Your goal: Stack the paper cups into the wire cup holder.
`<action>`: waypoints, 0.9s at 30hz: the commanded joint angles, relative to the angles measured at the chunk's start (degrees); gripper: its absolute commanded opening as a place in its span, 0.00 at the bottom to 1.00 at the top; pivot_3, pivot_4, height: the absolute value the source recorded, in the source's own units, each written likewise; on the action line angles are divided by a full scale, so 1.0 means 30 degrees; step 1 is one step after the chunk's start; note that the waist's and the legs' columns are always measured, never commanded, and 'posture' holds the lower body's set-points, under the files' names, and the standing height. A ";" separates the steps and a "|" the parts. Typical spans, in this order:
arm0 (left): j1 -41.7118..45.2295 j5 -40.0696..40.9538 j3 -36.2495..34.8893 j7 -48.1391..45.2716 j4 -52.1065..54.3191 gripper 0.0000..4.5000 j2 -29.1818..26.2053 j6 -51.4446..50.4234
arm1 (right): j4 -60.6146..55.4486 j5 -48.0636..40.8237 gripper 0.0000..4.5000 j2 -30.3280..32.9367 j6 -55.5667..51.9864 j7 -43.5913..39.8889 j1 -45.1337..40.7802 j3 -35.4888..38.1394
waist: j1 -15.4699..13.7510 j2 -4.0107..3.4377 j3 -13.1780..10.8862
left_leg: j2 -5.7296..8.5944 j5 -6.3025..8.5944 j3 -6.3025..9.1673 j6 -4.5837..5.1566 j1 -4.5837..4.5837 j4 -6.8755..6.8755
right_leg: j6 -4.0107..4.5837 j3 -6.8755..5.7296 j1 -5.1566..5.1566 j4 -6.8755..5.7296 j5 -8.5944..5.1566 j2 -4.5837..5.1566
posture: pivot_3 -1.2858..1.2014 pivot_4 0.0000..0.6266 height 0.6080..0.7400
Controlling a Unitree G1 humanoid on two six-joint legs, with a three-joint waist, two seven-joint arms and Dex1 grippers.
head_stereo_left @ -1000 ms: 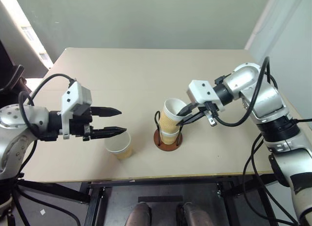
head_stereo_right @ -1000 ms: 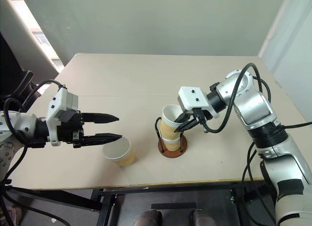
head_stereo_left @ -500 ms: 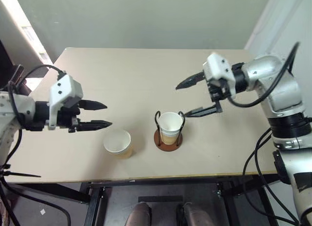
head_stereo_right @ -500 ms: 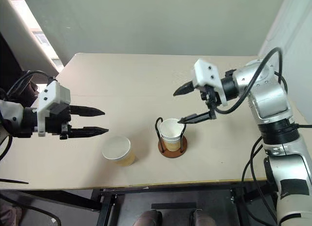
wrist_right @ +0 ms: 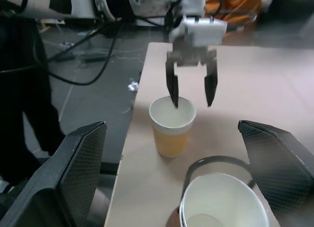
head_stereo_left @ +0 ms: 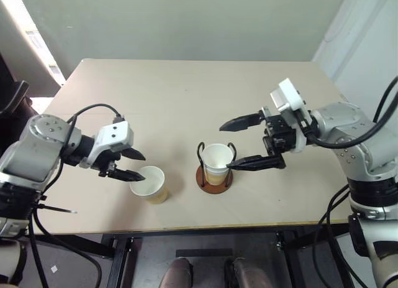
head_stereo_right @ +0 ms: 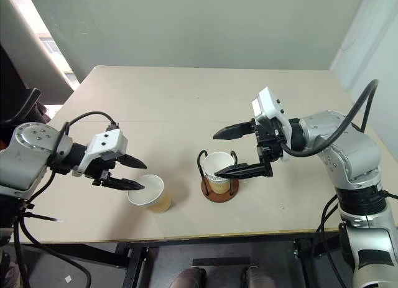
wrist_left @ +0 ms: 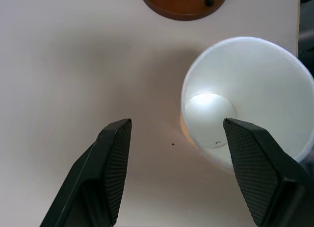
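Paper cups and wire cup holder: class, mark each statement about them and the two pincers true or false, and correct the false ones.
1. Cups sit nested in the wire cup holder. True.
2. The loose paper cup lies on its side. False: it stands upright, mouth up.
3. The right pincer grips a cup. False: it is open and holds nothing.
4. The left pincer is open beside the loose cup. True.
5. The holder's base is blue. False: reddish-brown.
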State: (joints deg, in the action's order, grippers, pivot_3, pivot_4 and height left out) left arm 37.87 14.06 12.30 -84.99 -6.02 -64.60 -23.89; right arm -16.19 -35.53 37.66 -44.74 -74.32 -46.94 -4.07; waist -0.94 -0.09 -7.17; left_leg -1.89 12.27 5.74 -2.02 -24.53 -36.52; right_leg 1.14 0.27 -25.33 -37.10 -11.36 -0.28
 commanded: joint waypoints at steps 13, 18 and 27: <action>0.1582 -0.1703 0.0654 -0.1728 -0.1029 0.03 0.1101 0.0638 | -0.1140 -0.1036 1.00 0.1173 0.0033 0.1885 0.0222 0.0945 | 0.0025 0.0000 0.0000 | -0.0004 -0.0028 0.0001 0.0036 -0.0008 -0.0038 | -0.0096 0.0004 0.0007 0.0001 0.0057 -0.0008 | 0.52 0.24 1.00; 0.2157 -0.0815 0.0034 -0.2314 -0.0677 0.01 0.1177 0.0299 | -0.0923 -0.1027 1.00 0.1530 0.0301 0.1887 0.0155 0.1025 | 0.0015 0.0000 0.0000 | -0.0004 -0.0035 0.0001 0.0048 -0.0014 -0.0049 | -0.0114 0.0004 0.0008 0.0001 0.0068 -0.0009 | 0.52 0.24 1.00; 0.8033 0.2735 0.0522 -0.2504 -0.2041 0.01 0.2079 0.0911 | -0.0320 -0.1214 1.00 0.5532 0.1287 -0.0894 0.1968 0.2626 | -0.0314 0.0004 0.0003 | 0.0005 -0.0012 0.0005 0.0103 -0.0151 -0.0196 | -0.0197 0.0009 0.0000 0.0062 0.0119 -0.0004 | 0.52 0.24 1.00</action>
State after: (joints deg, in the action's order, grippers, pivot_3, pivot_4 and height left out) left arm 59.14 19.74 12.95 -89.99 -11.77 -58.88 -23.18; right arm -16.52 -38.62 53.05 -42.48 -76.01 -40.94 1.26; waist -1.88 -0.08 -7.17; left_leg -1.85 12.25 5.70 -1.68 -24.96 -37.12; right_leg 0.53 0.33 -25.32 -36.90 -10.99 -0.27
